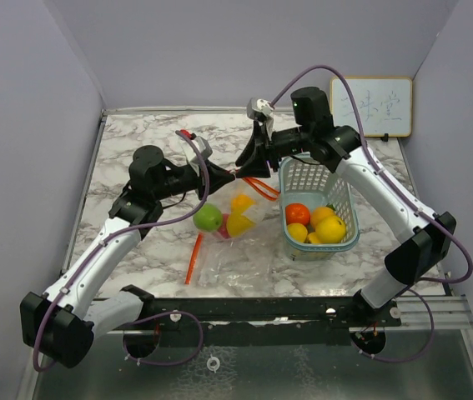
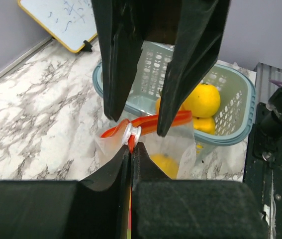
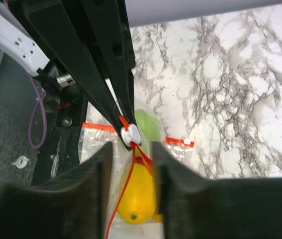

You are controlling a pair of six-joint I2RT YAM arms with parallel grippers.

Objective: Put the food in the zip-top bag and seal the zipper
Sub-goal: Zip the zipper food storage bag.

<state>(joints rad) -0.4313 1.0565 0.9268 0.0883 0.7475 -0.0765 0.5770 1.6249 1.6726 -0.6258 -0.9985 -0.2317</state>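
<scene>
Top view: zip-top bag [image 1: 234, 250] on marble table [image 1: 136, 158], just left of basket [image 1: 344, 196]. Green fruit [image 1: 208, 217] and yellow fruits [image 1: 240, 223] inside bag; orange fruit [image 1: 297, 213] and more yellow in basket. Left gripper [image 1: 231, 175] and right gripper [image 1: 251, 169] meet over bag mouth.

Left wrist: left fingers pressed together, pinching orange zipper [image 2: 173, 118] at white slider [image 2: 133, 133].

Right wrist: right fingers [image 3: 101, 199] spread, straddling zipper, touching nothing.
</scene>
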